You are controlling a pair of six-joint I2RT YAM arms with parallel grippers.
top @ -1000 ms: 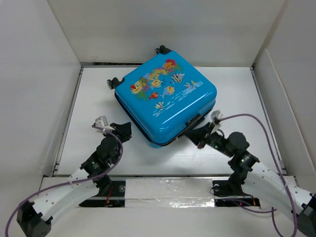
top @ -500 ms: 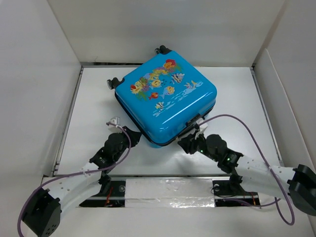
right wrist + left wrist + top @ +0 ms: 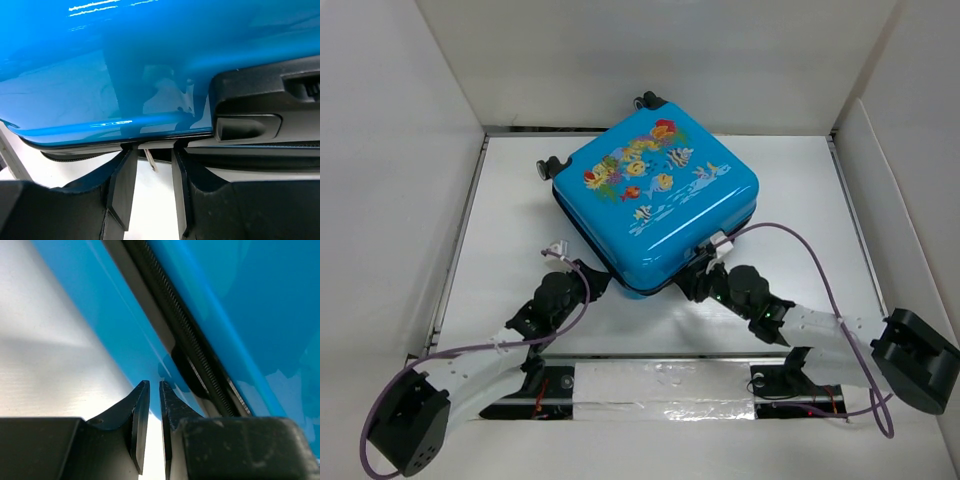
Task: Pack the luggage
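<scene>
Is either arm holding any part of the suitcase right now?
Nothing is visibly held. The left fingers are almost closed on air beside the luggage zip seam; the right fingers stand apart, a small tab loose between them.

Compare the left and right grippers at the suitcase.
The left gripper is nearly shut, a mere slit; the right gripper stands clearly open. The left gripper faces the zipper on the luggage's near left side; the right gripper sits beside a black fitting on its near right. Both aim at the closed seam.
</scene>
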